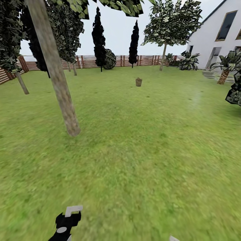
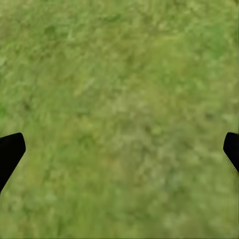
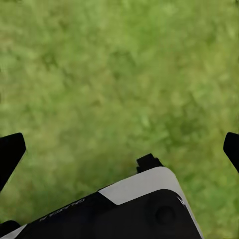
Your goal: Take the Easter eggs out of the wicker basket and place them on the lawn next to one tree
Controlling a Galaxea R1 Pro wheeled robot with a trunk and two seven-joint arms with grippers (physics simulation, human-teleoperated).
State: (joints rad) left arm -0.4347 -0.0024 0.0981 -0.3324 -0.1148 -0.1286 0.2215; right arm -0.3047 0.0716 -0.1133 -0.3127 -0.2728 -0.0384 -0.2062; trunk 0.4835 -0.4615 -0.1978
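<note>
Wicker basket (image 1: 138,81) is sitting well beyond the tree (image 1: 57,77) on the lawn (image 1: 150,150); eggs too small to tell. I am driving toward it, both jaws spread wide, empty. Best stopping near, basket centred.

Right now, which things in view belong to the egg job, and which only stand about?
For the job:
- wicker basket
- lawn
- leaning grey-brown tree trunk
- left gripper, open

Standing about:
- white house
- slat fence
- cypresses
- palm
</note>
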